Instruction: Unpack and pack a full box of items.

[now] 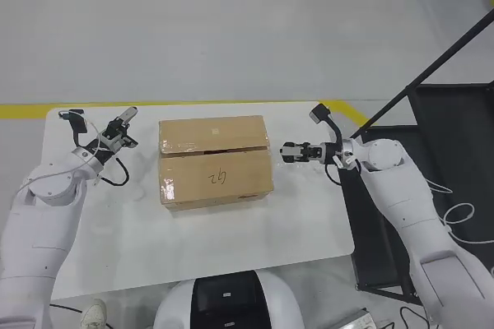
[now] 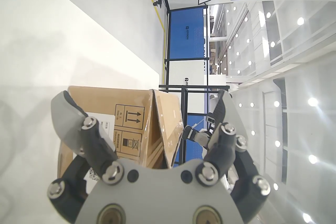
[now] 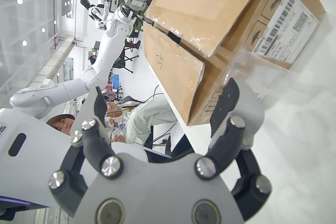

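Observation:
A brown cardboard box [image 1: 215, 161] stands in the middle of the white table [image 1: 230, 238], its two top flaps folded down with a slit between them. My left gripper [image 1: 128, 123] hovers open off the box's left end, apart from it. My right gripper [image 1: 285, 153] hovers open just off the box's right end. In the left wrist view the box [image 2: 131, 114] shows between the open fingers [image 2: 65, 109]. In the right wrist view the box [image 3: 210, 12] lies ahead of the open right gripper [image 3: 162, 101], its flaps slightly raised, a label on its end face.
A black metal rack [image 1: 445, 156] stands off the table's right edge. A yellow floor line [image 1: 16, 110] runs behind the table. Bare table surface lies in front of the box.

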### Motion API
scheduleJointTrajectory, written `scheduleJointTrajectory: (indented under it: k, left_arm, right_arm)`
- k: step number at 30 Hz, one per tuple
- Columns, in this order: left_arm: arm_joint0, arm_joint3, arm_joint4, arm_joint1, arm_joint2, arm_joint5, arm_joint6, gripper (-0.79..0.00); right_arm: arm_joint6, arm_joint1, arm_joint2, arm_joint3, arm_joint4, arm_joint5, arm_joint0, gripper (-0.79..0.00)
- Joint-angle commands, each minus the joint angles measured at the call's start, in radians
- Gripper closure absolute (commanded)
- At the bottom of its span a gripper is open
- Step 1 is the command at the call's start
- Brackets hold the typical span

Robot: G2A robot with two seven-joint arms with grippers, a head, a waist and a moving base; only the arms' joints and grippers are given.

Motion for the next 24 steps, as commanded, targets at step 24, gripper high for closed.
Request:
scheduleJointTrajectory:
  k: [24]
  left_arm:
    - [0.0, 0.0, 0.0, 0.0, 0.0, 0.0, 0.0, -0.785]
  right_arm:
    - [0.12, 0.057, -0.112, -0.212, 0.246, 0.12, -0.065, -0.785]
